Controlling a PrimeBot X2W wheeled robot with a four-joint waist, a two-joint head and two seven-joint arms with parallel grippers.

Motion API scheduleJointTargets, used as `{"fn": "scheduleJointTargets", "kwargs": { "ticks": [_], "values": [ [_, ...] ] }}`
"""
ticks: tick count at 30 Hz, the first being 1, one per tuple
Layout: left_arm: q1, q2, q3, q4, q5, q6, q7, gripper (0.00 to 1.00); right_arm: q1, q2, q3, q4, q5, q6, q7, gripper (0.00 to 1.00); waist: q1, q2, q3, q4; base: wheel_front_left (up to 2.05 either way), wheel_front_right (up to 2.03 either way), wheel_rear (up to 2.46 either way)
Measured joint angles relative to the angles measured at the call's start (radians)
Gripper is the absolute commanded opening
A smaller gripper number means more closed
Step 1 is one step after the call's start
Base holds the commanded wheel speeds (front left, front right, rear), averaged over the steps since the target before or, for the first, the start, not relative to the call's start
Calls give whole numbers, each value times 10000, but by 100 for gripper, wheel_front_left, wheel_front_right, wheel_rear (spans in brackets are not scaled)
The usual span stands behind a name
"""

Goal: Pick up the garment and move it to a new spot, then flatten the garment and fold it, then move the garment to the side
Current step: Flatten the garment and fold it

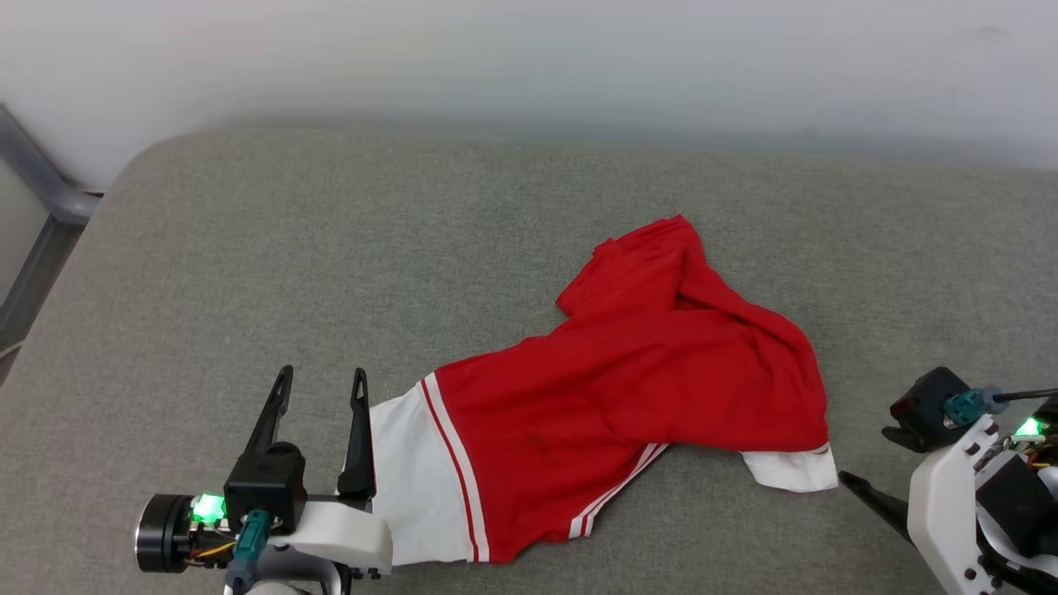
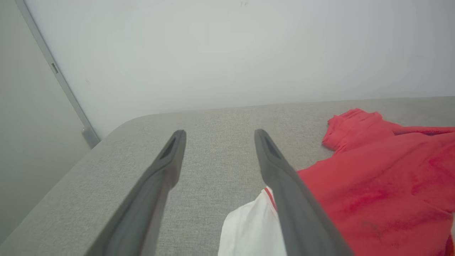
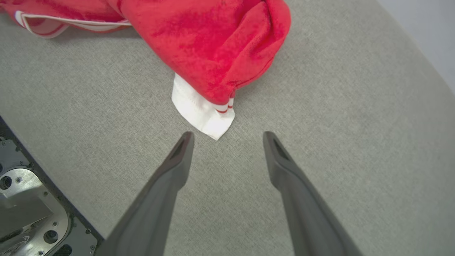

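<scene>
Garment (image 1: 628, 372) lies crumpled between left gripper (image 1: 323, 373) and right gripper (image 3: 228, 136), both spread empty.

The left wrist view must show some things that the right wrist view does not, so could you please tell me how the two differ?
Left wrist view: the open left gripper, a grey metal post beyond the cushion's rounded corner, and a wide white sleeve beside one finger. Right wrist view: the open right gripper, a small white cuff poking from under a red fold just ahead of it, and a metal robot part. Both: the red garment lying crumpled on the grey cushion, with nothing held.
</scene>
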Motion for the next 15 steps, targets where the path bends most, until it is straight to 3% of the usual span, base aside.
{"fn": "scheduleJointTargets", "kwargs": {
  "ticks": [7, 15],
  "values": [
    [31, -838, 838, 291, 746, -800, -10, 100, -1054, 213, 984, 1200, 368, 0, 56, 100, 1, 0, 736, 331, 0, 0, 0],
    [-146, -1628, 1519, 568, 1478, -1530, -10, 100, -1831, 640, 2192, 3032, 639, -2, -727, 100, 0, 0, 1405, 626, 0, 0, 0]
  ]
}}
